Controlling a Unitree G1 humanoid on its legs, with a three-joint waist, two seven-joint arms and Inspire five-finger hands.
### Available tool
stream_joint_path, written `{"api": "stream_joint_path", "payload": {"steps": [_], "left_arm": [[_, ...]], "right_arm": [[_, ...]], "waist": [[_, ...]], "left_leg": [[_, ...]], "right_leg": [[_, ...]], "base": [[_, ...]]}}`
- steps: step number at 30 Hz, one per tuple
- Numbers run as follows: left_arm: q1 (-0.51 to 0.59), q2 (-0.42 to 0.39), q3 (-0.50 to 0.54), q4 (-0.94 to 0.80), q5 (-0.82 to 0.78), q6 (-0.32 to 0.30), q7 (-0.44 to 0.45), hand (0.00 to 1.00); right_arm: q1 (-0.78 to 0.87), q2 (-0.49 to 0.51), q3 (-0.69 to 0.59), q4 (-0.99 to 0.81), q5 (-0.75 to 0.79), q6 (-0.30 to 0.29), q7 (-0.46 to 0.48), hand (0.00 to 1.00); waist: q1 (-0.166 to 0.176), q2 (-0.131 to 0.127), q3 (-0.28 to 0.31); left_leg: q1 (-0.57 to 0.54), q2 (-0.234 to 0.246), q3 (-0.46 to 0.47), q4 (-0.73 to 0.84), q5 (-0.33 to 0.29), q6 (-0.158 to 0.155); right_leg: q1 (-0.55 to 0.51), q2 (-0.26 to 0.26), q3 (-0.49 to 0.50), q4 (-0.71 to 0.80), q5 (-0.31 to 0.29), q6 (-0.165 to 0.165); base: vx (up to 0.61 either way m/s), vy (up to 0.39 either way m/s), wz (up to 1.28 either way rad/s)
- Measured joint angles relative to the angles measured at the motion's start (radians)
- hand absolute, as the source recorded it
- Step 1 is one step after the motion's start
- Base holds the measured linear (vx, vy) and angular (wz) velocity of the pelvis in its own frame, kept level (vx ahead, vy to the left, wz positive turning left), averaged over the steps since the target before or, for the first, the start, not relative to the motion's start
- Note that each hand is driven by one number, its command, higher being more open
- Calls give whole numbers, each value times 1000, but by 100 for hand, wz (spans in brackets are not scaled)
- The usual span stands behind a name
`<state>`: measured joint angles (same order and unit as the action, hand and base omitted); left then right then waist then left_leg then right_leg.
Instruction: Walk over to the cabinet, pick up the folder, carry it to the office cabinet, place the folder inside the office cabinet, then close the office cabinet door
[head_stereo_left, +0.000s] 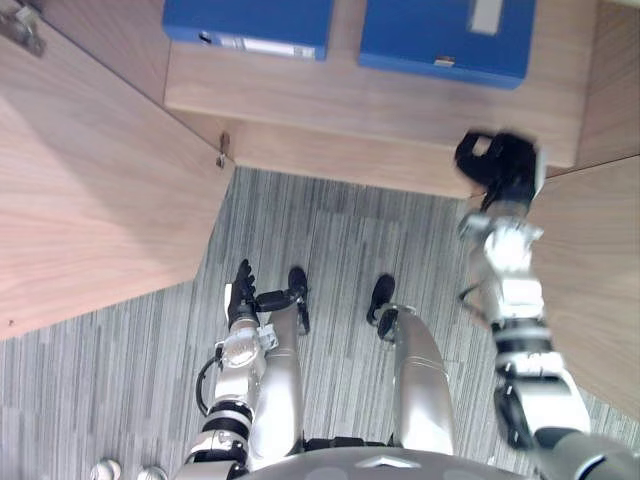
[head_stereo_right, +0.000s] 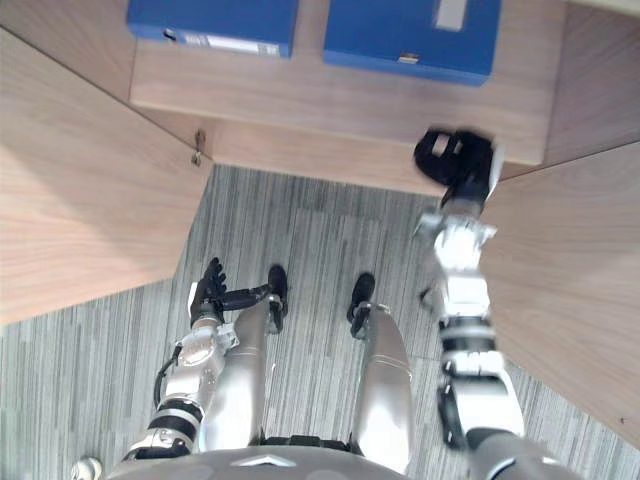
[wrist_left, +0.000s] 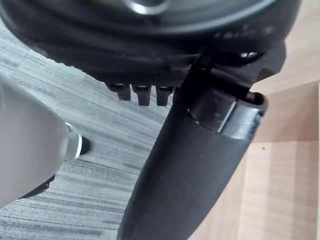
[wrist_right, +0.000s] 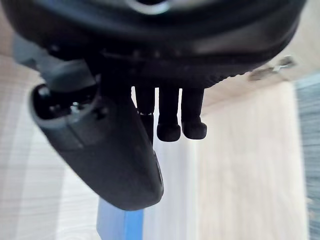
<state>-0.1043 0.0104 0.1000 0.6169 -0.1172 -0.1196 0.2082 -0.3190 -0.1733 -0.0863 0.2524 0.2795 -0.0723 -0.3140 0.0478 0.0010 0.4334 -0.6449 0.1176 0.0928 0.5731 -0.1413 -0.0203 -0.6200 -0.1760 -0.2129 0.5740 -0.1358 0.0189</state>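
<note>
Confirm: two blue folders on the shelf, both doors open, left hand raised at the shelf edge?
No: it is the right hand raised at the shelf edge, as the left eye view shows; the left hand hangs low. Folders, doors: correct.

Soft, even indoor light falls from above. The wooden shelf (head_stereo_left: 350, 110) at 12 o'clock is the brightest surface, with a darker band of shade under its front edge. The striped grey carpet (head_stereo_left: 330, 240) at the centre is lit flatly. The right hand (head_stereo_left: 497, 160) at 2 o'clock is smeared by motion blur. In the right wrist view the pale wood behind it is washed out, most at 9 o'clock, and a blue folder (wrist_right: 120, 225) at 6 o'clock is out of focus. In the left wrist view the left hand (wrist_left: 190, 170) is sharp, with a faint sheen at 2 o'clock.
</note>
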Motion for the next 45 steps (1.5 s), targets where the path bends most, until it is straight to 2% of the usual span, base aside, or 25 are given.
{"api": "stream_joint_path", "payload": {"steps": [2, 5, 7, 9, 12, 15, 19, 20, 27, 32, 40, 42, 45], "left_arm": [[41, 0, 0, 8, 19, 13, -11, 100], [83, 6, -7, 63, 52, 23, -24, 100], [112, 12, -7, 129, 62, 26, -36, 100], [122, 24, -8, 188, 93, 39, -47, 100], [124, 33, -8, 231, 121, 46, -50, 100], [127, 45, -7, 241, 133, 46, -51, 100], [128, 66, -5, 278, 165, 46, -52, 100], [129, 70, -5, 290, 169, 46, -53, 100], [157, 70, -5, 358, 171, 67, -65, 100], [193, 70, 7, 370, 169, 69, -62, 100], [202, 69, 4, 358, 165, 68, -37, 100], [231, 68, 2, 278, 147, 69, -20, 100], [295, 62, -9, 62, 121, 65, -7, 100]], "right_arm": [[158, 68, 41, -30, -7, -2, 45, 0], [306, 125, 71, -23, -66, -5, 100, 0], [365, 146, 73, 61, -134, -21, 137, 0], [371, 142, 66, 199, -211, -21, 158, 0], [372, 133, 42, 362, -290, -18, 162, 0], [372, 134, -2, 502, -323, -10, 162, 0], [368, 137, -53, 639, -323, 7, 158, 0], [367, 136, -59, 674, -321, 13, 153, 100], [368, 146, -141, 746, -304, 48, 142, 100], [374, 155, -193, 778, -275, 57, 135, 100], [380, 159, -216, 789, -239, 61, 126, 100], [381, 159, -218, 789, -239, 61, 117, 100], [389, 161, -230, 789, -238, 61, 111, 100]], "waist": [[-3, -7, -35], [-8, -15, -99], [-28, -24, -169], [-46, -27, -206], [-58, -19, -225], [-61, -7, -250], [-62, -2, -289], [-64, -2, -290], [-82, -11, -302], [-83, -31, -324], [-86, -23, -334], [-86, -22, -334], [-86, -20, -334]], "left_leg": [[83, 8, 21, -49, -2, -7], [185, 16, 43, -141, 6, -20], [256, 10, 52, -244, 48, -31], [343, 3, 62, -349, 88, -37], [441, -4, 65, -431, 107, -40], [508, -14, 66, -472, 109, -42], [560, -24, 65, -511, 117, -40], [577, -30, 64, -521, 122, -41], [631, -48, 64, -582, 159, -27], [662, -58, 64, -628, 181, -31], [721, -70, 63, -652, 185, -26], [736, -70, 61, -653, 184, -23], [751, -72, 54, -653, 183, -22]], "right_leg": [[69, 15, 11, -48, 4, 6], [159, 40, 19, -145, 24, 12], [221, 53, 17, -239, 53, 16], [308, 71, 17, -354, 100, 20], [415, 81, 17, -465, 136, 31], [493, 82, 16, -530, 153, 41], [547, 81, 16, -573, 168, 48], [561, 80, 15, -580, 171, 48], [600, 78, 19, -616, 202, 50], [619, 74, 20, -641, 217, 58], [675, 70, 25, -664, 224, 61], [692, 70, 23, -665, 221, 61], [710, 69, 15, -664, 217, 61]], "base": [[96, -30, -24], [160, -21, -22], [222, -23, -8], [251, 2, -11], [151, 18, -7], [104, 34, 0], [36, 20, 0], [0, 0, 0], [-75, 17, -1], [-73, 22, 0], [0, 9, -1], [38, 1, 2], [13, 6, 7]]}}
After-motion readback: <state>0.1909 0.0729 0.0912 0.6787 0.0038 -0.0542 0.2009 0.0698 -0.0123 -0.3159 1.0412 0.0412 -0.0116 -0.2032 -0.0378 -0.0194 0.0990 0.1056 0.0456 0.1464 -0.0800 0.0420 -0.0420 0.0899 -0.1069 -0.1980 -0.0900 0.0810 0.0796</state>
